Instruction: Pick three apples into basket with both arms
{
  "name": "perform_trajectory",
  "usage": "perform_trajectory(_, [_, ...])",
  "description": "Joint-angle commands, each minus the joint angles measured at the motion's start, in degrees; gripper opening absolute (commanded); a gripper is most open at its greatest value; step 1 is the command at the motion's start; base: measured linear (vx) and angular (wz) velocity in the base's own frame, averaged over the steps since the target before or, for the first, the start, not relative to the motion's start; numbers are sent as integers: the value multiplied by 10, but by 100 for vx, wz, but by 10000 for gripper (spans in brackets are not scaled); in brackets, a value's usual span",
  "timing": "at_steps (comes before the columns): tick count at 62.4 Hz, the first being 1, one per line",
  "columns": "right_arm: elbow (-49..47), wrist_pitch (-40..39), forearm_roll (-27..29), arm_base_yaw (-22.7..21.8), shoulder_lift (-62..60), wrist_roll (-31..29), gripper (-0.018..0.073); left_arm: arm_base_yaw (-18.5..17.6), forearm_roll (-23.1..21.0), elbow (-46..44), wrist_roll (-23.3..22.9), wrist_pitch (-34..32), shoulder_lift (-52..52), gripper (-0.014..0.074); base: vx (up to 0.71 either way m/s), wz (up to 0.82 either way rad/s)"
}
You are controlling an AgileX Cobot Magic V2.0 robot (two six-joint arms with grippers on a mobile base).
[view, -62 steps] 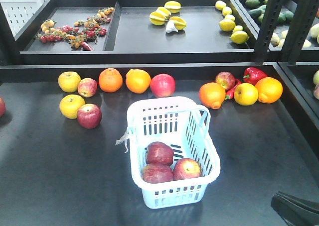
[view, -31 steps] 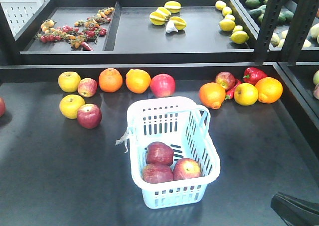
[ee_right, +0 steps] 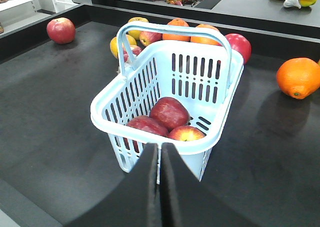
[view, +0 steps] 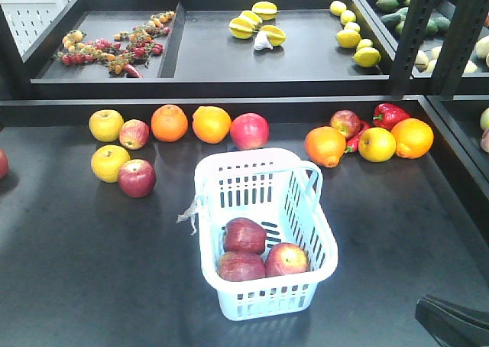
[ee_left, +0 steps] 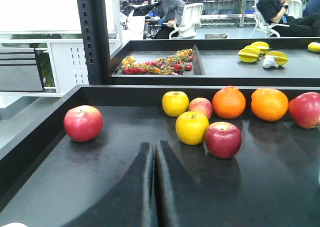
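Note:
The pale blue basket (view: 263,301) stands in the middle of the black table, handle raised. Three dark red apples lie inside it: one at the back (view: 244,235), one front left (view: 241,266), one front right (view: 286,259). In the right wrist view my right gripper (ee_right: 160,146) is shut and empty, its tips well short of the basket (ee_right: 195,74) rim, with the apples (ee_right: 170,112) beyond. A black part of the right arm (view: 451,322) shows at the bottom right. My left gripper (ee_left: 153,146) is shut and empty, held back at the table's near side.
Loose fruit lies along the table's back edge: yellow apples (view: 106,124), oranges (view: 170,122), red apples (view: 137,178), a red pepper (view: 389,115). A lone red apple (ee_left: 83,123) sits near the left wall. A raised shelf (view: 229,79) with more produce stands behind.

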Motion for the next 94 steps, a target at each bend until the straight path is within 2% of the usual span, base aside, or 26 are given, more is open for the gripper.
perform_trajectory(1, [-16,-30,7,1,5,0,-4,1,0,16,-4,-46,-13,-7,0,0])
perform_trajectory(29, [-15,-30,7,1,5,0,-4,1,0,16,-4,-46,-13,-7,0,0])
perform_trajectory(36, [-8,-31,-27,-2,5,11,-4,1,0,16,-4,-46,-13,-7,0,0])
perform_trajectory(40, [9,-45,-64,-11,5,74,-4,1,0,16,-4,-46,-13,-7,0,0])
perform_trajectory(55, [117,-79,-300,-56,-47,440,-4,1,0,16,-4,-46,-13,-7,0,0])
perform_trajectory(62, [155,-79,-356,-80,-87,511,-4,1,0,16,-4,-46,-13,-7,0,0])
perform_trajectory(69, [160,-68,-365,-123,-129,508,-4,1,0,16,-4,-46,-13,-6,0,0])
perform_trajectory(80, [160,-84,-382,-214,-196,508,-4,1,0,16,-3,-46,-13,-6,0,0])
perform_trajectory(94, [160,-173,-400,-221,-197,471,-4,1,0,16,-3,-44,-13,-6,0,0])
